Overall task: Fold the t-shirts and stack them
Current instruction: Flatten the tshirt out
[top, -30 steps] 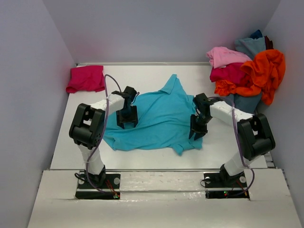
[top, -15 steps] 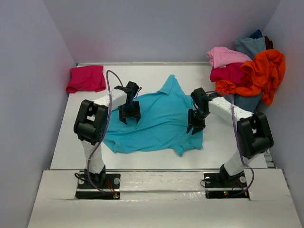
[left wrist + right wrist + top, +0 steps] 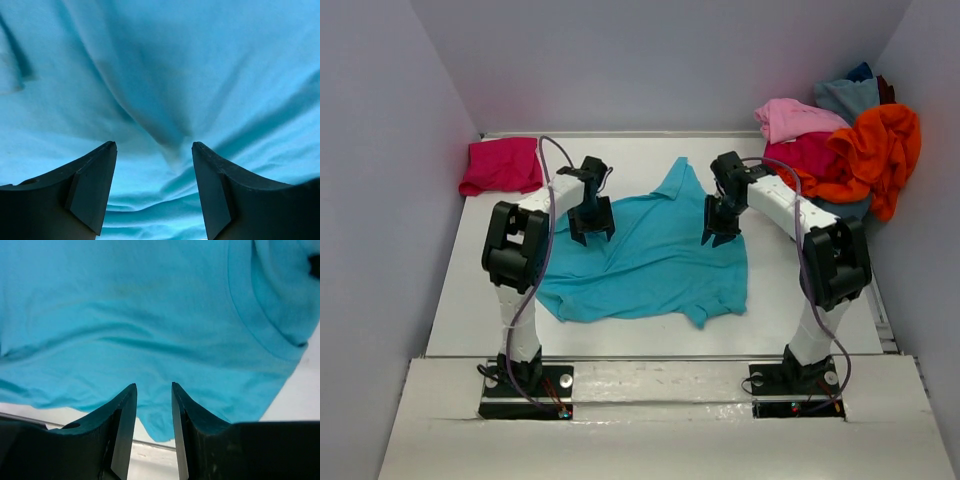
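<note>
**A:** Turquoise shirt (image 3: 650, 262): where do we enter it?

**B:** Middle of the table (image 3: 470, 290). It lies spread out and rumpled, with one corner pointing at the far wall. We note creases across its left half.

**A:** Left claw (image 3: 591, 232)?

**B:** Over the shirt's far left part, pointing down. The jaws stand wide apart and hold nothing. In the wrist view we see a raised fold of cloth below the gap.

**A:** Right claw (image 3: 717, 236)?

**B:** Over the shirt's far right part, near its edge. The jaws are a narrow gap apart and hold nothing. Through the gap we see cloth, then bare table.

**A:** Other shirts?

**B:** Magenta shirt (image 3: 502, 165): far left corner, folded, lying flat, well apart from the turquoise one. In the far right corner we list a loose heap against the wall:
- orange shirt (image 3: 880, 150), in front, draped over the others
- pink shirt (image 3: 795, 118), on top at the left
- crimson shirt (image 3: 805, 155), under the pink one
- blue shirt (image 3: 845, 95), at the back
</note>
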Controlling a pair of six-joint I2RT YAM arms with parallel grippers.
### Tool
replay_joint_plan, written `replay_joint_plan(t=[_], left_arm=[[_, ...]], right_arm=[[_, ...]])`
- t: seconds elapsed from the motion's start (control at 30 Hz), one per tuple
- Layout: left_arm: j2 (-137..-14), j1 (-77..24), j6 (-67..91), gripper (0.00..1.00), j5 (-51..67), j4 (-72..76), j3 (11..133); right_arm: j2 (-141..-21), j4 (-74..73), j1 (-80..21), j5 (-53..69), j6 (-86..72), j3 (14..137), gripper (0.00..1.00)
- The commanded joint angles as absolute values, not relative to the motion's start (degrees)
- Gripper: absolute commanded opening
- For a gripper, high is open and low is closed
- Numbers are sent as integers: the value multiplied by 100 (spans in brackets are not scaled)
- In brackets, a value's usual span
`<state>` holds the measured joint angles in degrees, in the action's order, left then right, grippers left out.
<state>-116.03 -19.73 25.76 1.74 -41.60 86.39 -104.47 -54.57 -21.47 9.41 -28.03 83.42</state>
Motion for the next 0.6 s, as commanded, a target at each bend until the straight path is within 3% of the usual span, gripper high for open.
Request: replay_joint_plan(t=[0.0,0.37,0.57], left_arm=[[-11663,-1750,2540,73,308,-4342,8789],[-11909,-1477,2522,73,536,-4412,9105],[-11971,-1318,2470,73,501,-4456,9106]], right_arm=[[-11003,-5441,-2188,870,-2654,9078,40],[-12523,-5335,-2188,1037,-2637,10203,40],[-12876,-5318,-2136,958,-2663,10178,40]])
